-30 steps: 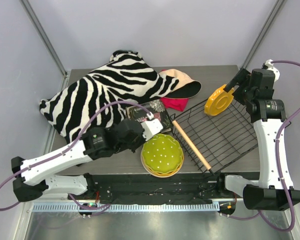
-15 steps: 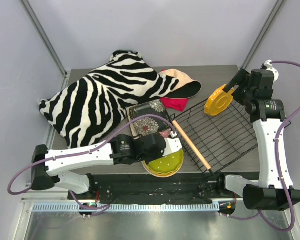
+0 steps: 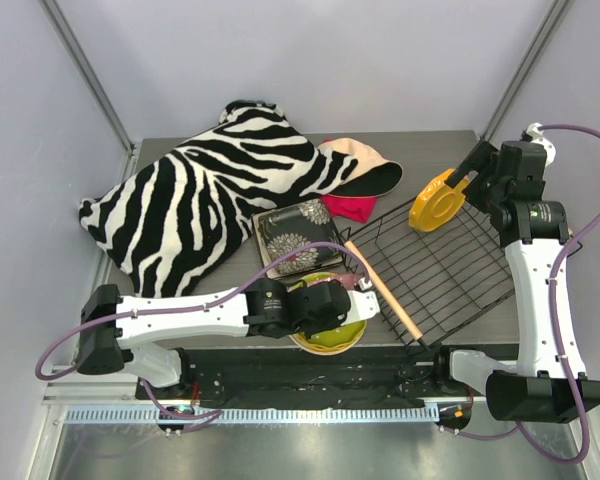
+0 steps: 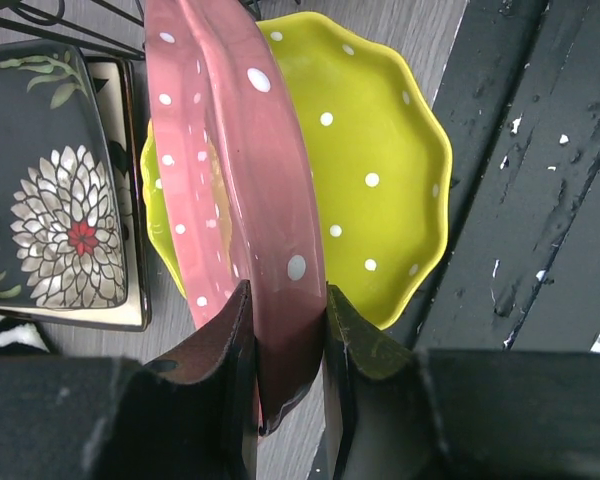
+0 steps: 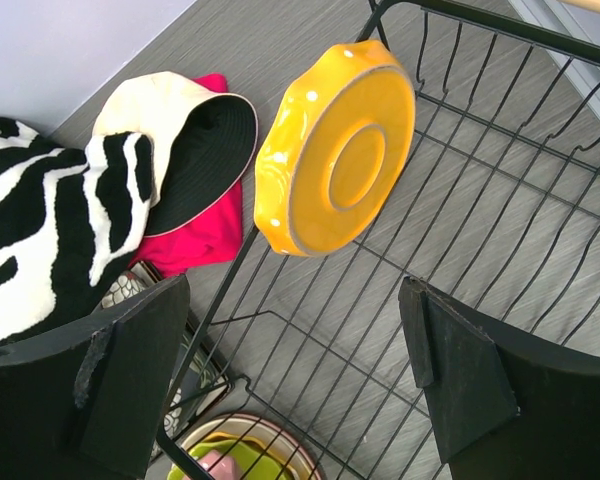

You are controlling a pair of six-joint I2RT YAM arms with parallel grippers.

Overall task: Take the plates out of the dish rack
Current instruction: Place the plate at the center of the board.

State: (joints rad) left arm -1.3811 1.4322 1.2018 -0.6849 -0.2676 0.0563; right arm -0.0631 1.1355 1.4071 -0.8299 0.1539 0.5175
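My left gripper (image 4: 285,330) is shut on the rim of a pink white-dotted plate (image 4: 242,150), held on edge over the yellow-green dotted plate (image 4: 380,150). That yellow-green plate (image 3: 325,322) lies by the table's near edge, left of the dish rack (image 3: 442,268). A dark square plate with a big flower (image 4: 50,190) lies flat beside it. An orange plate (image 5: 340,150) stands on edge at the rack's far side. My right gripper (image 5: 295,310) hangs open above the rack floor (image 5: 460,230), short of the orange plate (image 3: 432,200).
A zebra-striped cloth (image 3: 195,195) covers the table's left back. A peach hat (image 3: 365,170) and a pink cloth (image 3: 348,207) lie behind the rack. The rack's wooden handle (image 3: 382,290) runs along its left side, close to my left gripper (image 3: 362,292).
My left arm has swung right and toward the near edge with the pink plate, from over the dark square plate to over the yellow-green one. The right arm has not moved.
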